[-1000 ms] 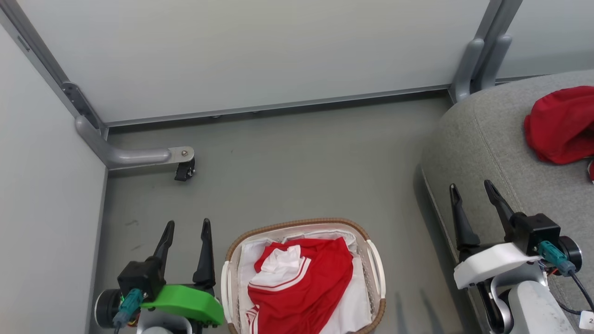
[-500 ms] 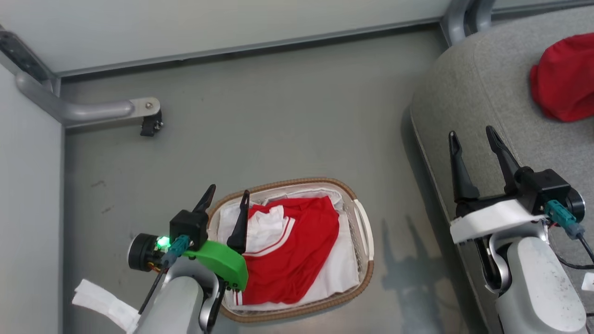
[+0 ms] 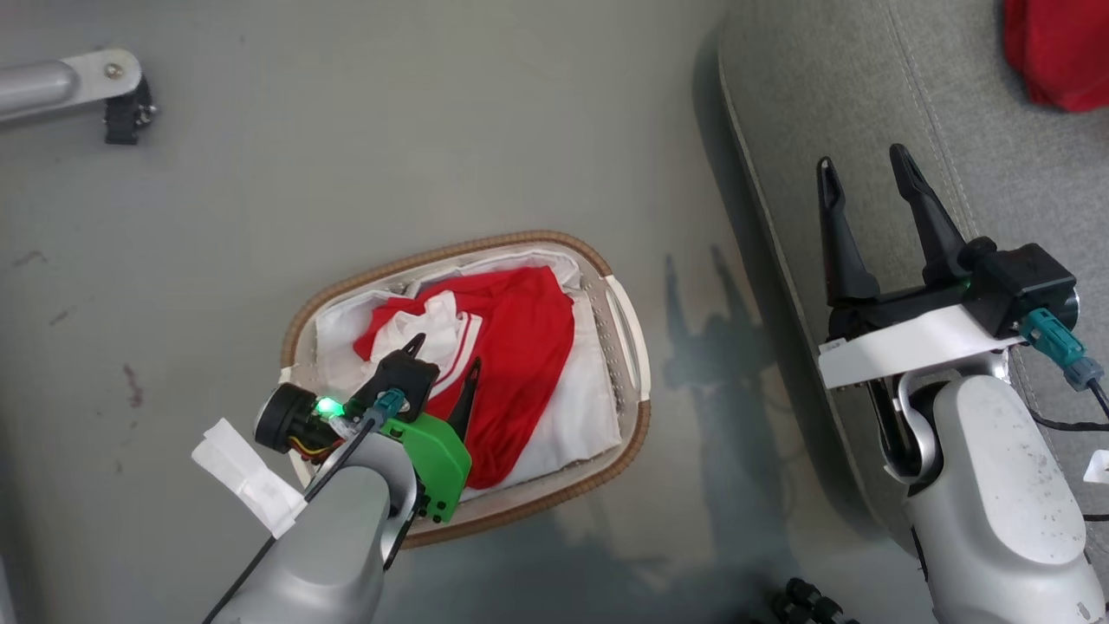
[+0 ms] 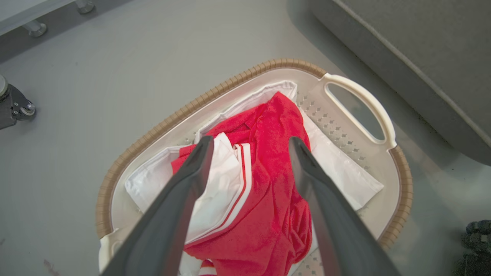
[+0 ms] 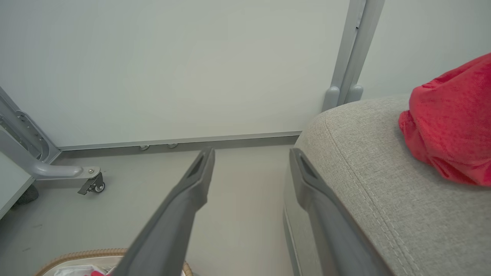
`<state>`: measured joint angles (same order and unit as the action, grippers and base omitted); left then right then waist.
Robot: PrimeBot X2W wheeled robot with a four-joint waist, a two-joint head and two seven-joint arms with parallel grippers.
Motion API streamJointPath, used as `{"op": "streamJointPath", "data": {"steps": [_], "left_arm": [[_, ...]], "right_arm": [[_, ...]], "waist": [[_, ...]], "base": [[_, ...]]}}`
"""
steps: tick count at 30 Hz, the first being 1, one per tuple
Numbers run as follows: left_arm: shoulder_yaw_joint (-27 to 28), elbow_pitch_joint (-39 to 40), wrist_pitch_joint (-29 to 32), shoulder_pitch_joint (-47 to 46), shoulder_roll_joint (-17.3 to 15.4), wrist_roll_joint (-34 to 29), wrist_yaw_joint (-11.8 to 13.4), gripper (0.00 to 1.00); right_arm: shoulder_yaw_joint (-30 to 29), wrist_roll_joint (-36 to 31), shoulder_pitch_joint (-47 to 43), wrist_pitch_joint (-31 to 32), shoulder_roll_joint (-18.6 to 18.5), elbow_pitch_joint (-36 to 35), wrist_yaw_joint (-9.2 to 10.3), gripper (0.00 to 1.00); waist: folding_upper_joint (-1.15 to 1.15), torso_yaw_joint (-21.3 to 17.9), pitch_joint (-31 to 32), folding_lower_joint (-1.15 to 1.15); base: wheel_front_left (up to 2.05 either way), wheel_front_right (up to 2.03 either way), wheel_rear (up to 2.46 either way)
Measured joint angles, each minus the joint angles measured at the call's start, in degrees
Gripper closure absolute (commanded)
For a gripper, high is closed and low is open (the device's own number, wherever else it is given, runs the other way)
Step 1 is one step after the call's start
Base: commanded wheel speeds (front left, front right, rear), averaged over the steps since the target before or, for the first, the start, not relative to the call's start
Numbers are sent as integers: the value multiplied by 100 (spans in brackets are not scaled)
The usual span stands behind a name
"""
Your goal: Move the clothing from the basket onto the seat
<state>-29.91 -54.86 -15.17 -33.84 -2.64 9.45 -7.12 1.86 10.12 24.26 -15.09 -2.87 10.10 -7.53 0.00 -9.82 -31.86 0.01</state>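
A red garment with white-striped trim (image 3: pixel 520 347) lies crumpled on the white lining of the oval basket (image 3: pixel 433 254) on the floor. My left gripper (image 3: pixel 444 354) hangs open just over the garment's white-trimmed part, fingers pointing down into the basket. In the left wrist view the garment (image 4: pixel 276 126) lies between and below the spread fingers of that gripper (image 4: pixel 250 141), with the basket rim (image 4: pixel 238 76) around it. My right gripper (image 3: pixel 860 160) stands open and empty over the edge of the grey seat (image 3: pixel 832 87). A second red garment (image 3: pixel 1057 52) lies on the seat, also seen as red cloth (image 5: pixel 452 126).
A metal frame leg with a caster (image 3: pixel 104 87) stands on the grey floor at the far left. A white partition wall (image 5: pixel 191 57) closes the far side. A black roller wheel of my base stands on the floor.
The head camera has tilted down, shifting the whole picture. My left gripper has swung from the floor left of the basket to over the red garment inside it. Both grippers stay open.
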Motion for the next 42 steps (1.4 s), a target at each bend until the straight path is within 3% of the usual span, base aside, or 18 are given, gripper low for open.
{"op": "streamJointPath", "data": {"steps": [8, 17, 23, 30, 31, 32, 33, 34, 35, 42], "left_arm": [[-188, -990, -1, -398, -118, -48, -19, 0], [-370, -1440, 0, -788, -286, -222, 16, 0], [-378, -1556, 0, -1022, -388, -222, 147, 0], [-492, -1740, 138, -1218, -463, -304, 466, 0], [-494, -1758, 175, -1248, -460, -302, 522, 7], [-494, -1766, 187, -1262, -458, -298, 549, 50], [-497, -1772, 210, -1267, -455, -297, 575, 65], [-502, -1785, 235, -1268, -450, -294, 592, 90], [-505, -1793, 252, -1268, -449, -281, 595, 100], [-490, -1818, 168, -1255, -355, -146, 570, 100]], "right_arm": [[208, 241, 206, 0, 0, -157, 1, 0], [367, 377, 372, 0, 0, -252, 0, 0], [487, 453, 483, 0, 2, -264, 1, 0], [547, 490, 525, 0, 2, -267, 0, 0], [549, 490, 525, 0, 2, -267, 1, 0], [549, 490, 527, 0, 1, -266, 1, 0], [552, 489, 534, 0, 2, -265, 1, 0], [553, 488, 552, 0, 2, -263, 1, 0], [553, 487, 571, 0, 2, -263, 1, 0], [491, 391, 586, 0, 4, -232, 1, 0]], "waist": [[0, -424, -737, 1], [0, -787, -1474, 0], [0, -969, -1858, 0], [0, -1144, -2143, 0], [0, -1162, -2170, 0], [0, -1169, -2183, 0], [0, -1172, -2190, 0], [0, -1168, -2191, 0], [0, -1161, -2188, 0], [0, -1074, -2081, 0]], "base": [[0, 0, 0], [0, 0, 0], [0, 0, 0], [0, 0, 0], [0, 0, 0], [0, 0, 0], [0, 0, 0], [0, 0, 0], [0, 0, 0], [0, 0, 0]]}}
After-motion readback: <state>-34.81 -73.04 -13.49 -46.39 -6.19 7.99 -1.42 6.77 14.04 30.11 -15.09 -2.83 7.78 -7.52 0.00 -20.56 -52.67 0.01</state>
